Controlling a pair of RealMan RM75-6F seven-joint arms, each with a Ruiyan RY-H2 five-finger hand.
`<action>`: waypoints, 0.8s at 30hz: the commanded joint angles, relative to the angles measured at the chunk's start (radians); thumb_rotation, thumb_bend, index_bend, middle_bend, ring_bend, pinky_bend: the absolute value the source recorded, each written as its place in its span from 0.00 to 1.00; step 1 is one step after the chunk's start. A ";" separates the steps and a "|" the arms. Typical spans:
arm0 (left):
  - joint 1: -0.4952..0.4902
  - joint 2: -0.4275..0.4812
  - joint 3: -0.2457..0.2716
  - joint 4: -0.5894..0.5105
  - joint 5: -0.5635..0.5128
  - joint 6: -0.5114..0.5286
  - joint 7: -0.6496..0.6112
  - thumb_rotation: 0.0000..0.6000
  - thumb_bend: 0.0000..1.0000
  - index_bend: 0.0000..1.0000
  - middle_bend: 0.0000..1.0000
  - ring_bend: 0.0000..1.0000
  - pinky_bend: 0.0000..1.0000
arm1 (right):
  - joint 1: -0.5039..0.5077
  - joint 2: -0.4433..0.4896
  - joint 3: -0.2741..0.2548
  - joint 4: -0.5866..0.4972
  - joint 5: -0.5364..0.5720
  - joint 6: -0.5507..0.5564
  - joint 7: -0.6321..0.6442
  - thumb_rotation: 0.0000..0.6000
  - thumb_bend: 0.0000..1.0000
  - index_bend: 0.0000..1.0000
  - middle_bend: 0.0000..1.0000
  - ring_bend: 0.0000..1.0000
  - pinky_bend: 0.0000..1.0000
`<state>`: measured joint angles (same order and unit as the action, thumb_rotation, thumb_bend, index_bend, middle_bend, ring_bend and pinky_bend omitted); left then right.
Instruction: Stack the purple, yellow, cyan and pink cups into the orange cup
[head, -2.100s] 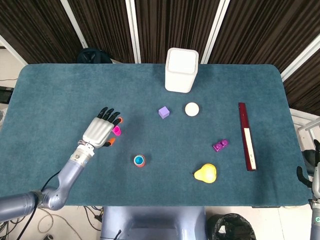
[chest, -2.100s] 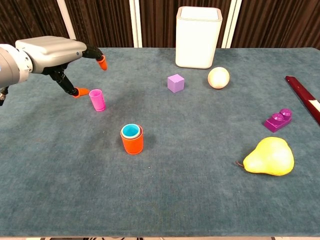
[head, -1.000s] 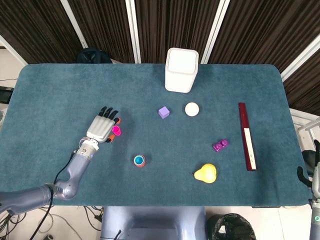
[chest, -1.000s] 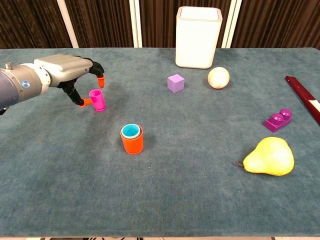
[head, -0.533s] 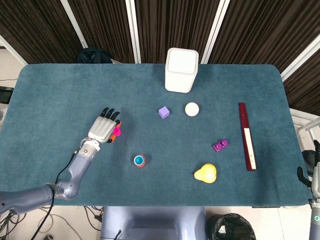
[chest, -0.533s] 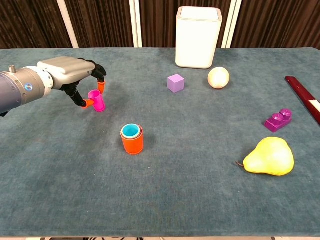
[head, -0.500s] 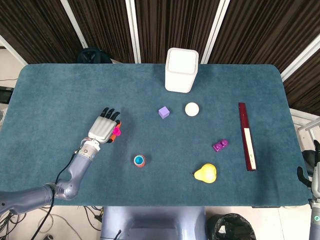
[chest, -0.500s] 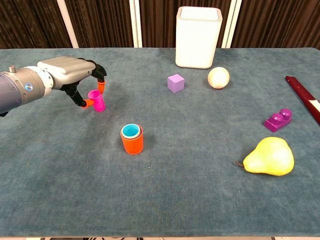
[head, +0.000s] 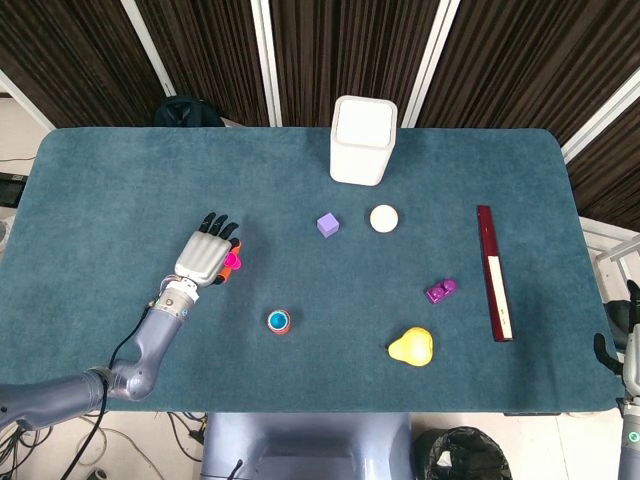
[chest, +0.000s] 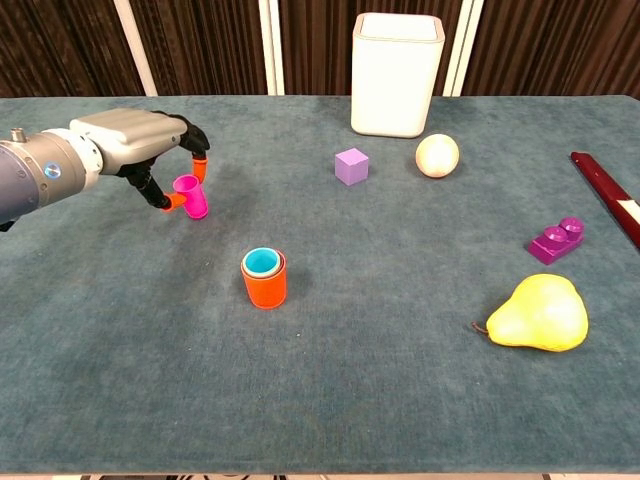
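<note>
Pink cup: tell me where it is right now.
The pink cup sits on the table's left side in the chest view, pinched in the left hand, up-left of the orange cup.

A matt, napped blue cloth (chest: 400, 400) covers the table, the pink cup (chest: 192, 196), orange cup (chest: 265, 286) and white bin (chest: 396, 75) at upper centre look like smooth plastic, the pear (chest: 538, 314) is glossy, and the left hand (chest: 130, 140) at upper left has a satin grey metal-looking shell.
</note>
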<state>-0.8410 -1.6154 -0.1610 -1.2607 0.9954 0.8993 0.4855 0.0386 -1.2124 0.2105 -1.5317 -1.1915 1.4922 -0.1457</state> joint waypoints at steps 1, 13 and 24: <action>0.000 0.014 -0.016 -0.035 0.025 0.021 -0.025 1.00 0.37 0.47 0.15 0.00 0.00 | 0.000 0.000 0.001 0.000 0.001 0.001 0.000 1.00 0.42 0.04 0.00 0.04 0.02; 0.020 0.152 -0.021 -0.352 0.112 0.027 -0.130 1.00 0.37 0.47 0.16 0.00 0.00 | 0.001 0.000 -0.001 0.001 0.002 -0.005 0.000 1.00 0.42 0.04 0.00 0.03 0.02; 0.024 0.202 0.019 -0.497 0.104 0.031 -0.067 1.00 0.37 0.47 0.16 0.00 0.00 | -0.002 0.003 0.001 -0.003 0.000 0.001 0.002 1.00 0.42 0.04 0.00 0.04 0.02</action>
<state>-0.8176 -1.4171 -0.1484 -1.7495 1.1013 0.9309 0.4128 0.0368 -1.2092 0.2117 -1.5346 -1.1910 1.4937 -0.1435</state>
